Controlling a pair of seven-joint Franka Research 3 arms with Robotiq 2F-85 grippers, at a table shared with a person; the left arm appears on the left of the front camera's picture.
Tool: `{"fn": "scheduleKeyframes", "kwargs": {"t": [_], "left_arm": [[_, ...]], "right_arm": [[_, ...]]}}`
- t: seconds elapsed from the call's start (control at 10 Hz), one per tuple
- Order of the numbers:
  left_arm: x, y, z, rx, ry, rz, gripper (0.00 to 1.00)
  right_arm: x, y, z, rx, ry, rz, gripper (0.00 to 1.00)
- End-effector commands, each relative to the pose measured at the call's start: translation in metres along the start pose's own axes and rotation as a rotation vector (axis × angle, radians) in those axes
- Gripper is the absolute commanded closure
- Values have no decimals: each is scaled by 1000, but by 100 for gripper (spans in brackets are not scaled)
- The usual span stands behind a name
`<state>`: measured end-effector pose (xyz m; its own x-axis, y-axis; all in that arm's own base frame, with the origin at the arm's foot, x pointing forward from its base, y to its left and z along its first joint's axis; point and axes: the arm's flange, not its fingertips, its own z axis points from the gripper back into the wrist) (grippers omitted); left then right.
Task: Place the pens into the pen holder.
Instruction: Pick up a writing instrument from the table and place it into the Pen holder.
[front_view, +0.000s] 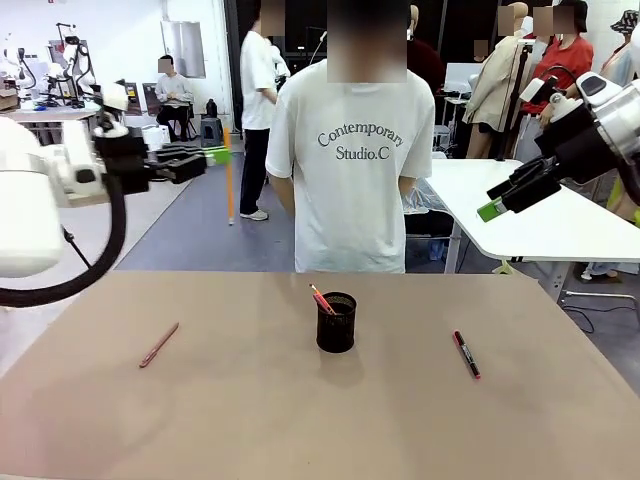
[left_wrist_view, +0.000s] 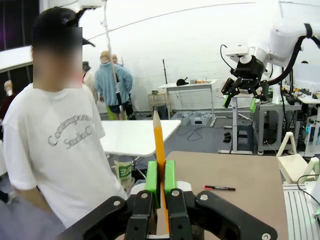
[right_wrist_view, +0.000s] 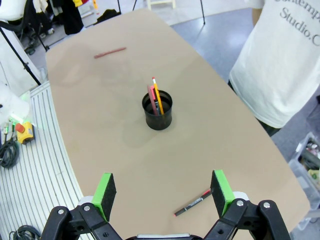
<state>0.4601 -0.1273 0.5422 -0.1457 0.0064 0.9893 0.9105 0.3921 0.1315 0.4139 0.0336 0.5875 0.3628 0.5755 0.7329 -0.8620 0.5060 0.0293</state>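
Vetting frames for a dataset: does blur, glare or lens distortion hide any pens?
No. Front view: even light, no glare, holder and marker sharp. Left wrist view: background lines bow, yet the pencil is crisp. Right wrist view: table edges bow, faint shadow beside the holder, red pen legible.

The pen holder (front_view: 336, 325) hides the lower halves of the pens (right_wrist_view: 154, 96) standing in it. The yellow pencil (left_wrist_view: 158, 137) is partly hidden between the pads of the left gripper (left_wrist_view: 161, 171). Print on the marker (front_view: 466, 354), near right, is too small to read.
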Motion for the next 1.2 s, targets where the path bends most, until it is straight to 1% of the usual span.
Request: {"fn": "scheduleKeyframes", "kwargs": {"t": [0.0, 0.1, 0.2, 0.3, 0.4, 0.5, 0.8, 0.9, 1.0, 1.1], "left_arm": [[-21, 4, -32, -42, -54, -47, 100], [-35, 4, -48, -87, -40, -36, 100], [-47, -4, -64, -113, -49, -43, 100], [-62, -9, -81, -102, -97, -114, 100], [-74, -11, -96, -88, -117, -147, 100], [-90, -12, -109, -70, -96, -188, 100], [-127, -13, -136, -32, -67, -214, 100], [-134, -11, -140, -41, -70, -192, 100], [-132, -14, -138, -83, -82, -124, 100], [-95, 1, -125, -61, -54, -166, 100]], "right_arm": [[1, -1, 0, 10, -19, 6, 0], [1, -1, 0, 10, -19, 6, 0], [1, -1, 0, 10, -19, 6, 0], [1, -1, 0, 10, -19, 6, 0], [1, -1, 0, 10, -19, 6, 0], [1, -1, 0, 10, -19, 6, 0], [1, -1, 0, 10, -19, 6, 0], [1, -1, 0, 10, -19, 6, 0], [1, -1, 0, 10, -19, 6, 0], [1, -1, 0, 10, -19, 6, 0]]}}
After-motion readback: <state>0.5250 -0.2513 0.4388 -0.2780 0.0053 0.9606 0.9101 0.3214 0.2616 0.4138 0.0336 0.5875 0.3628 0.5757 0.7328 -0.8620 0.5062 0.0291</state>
